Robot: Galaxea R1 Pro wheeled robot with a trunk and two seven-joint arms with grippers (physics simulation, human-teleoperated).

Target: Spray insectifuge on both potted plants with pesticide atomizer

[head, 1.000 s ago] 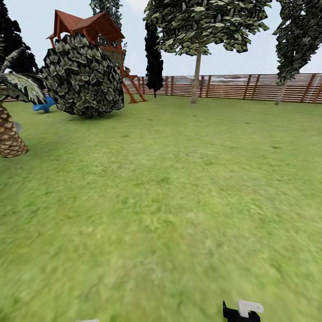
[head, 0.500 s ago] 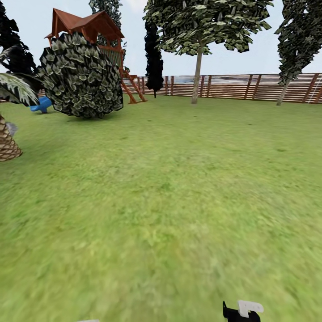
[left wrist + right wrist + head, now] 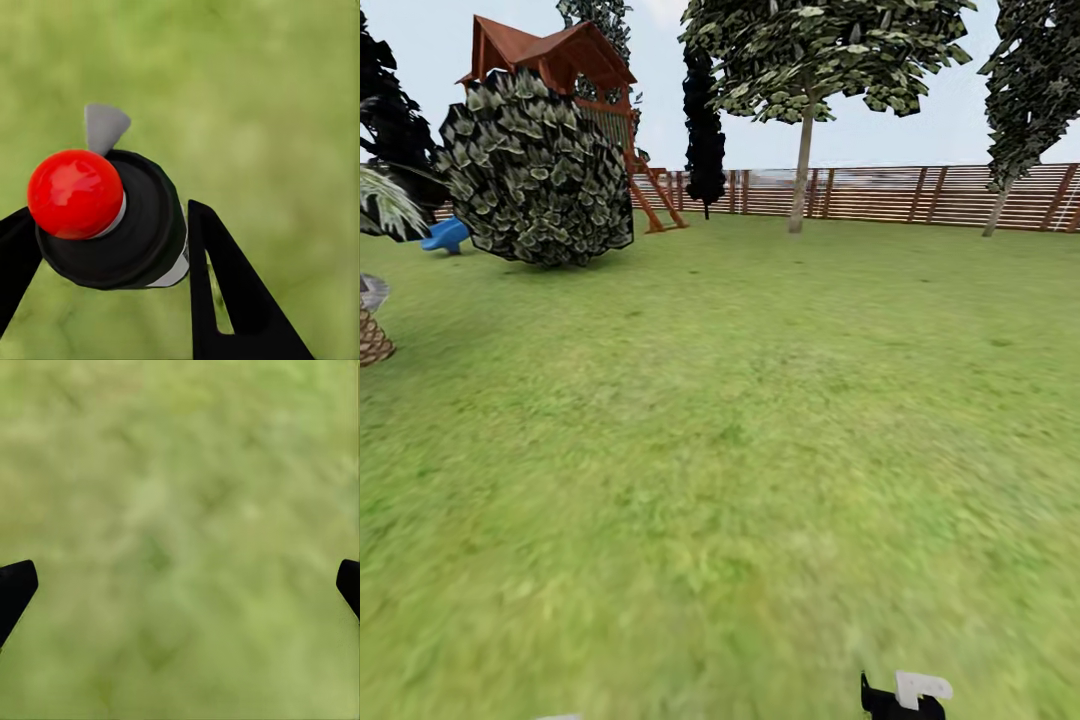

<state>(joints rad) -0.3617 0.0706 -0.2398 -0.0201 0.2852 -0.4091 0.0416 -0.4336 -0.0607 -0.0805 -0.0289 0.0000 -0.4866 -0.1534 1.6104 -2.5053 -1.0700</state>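
Left end effector (image 3: 112, 247): we see black fingers (image 3: 225, 285) clamped on pesticide atomizer (image 3: 127, 225), red cap toward camera, over blurred lawn (image 3: 285, 90). Right end effector (image 3: 180, 585) spread wide, holding nothing. Ahead: fence (image 3: 920, 192), playhouse (image 3: 555, 55), bush (image 3: 535, 170).

Even, bright daylight is rendered throughout, with no clear source. Soft dark patches are cast on the lawn (image 3: 760, 400) under the bush (image 3: 535, 170). Near grass is smeared and blurred; in both wrist views it is fully defocused. A glare spot is seen on the red ball (image 3: 75, 193).
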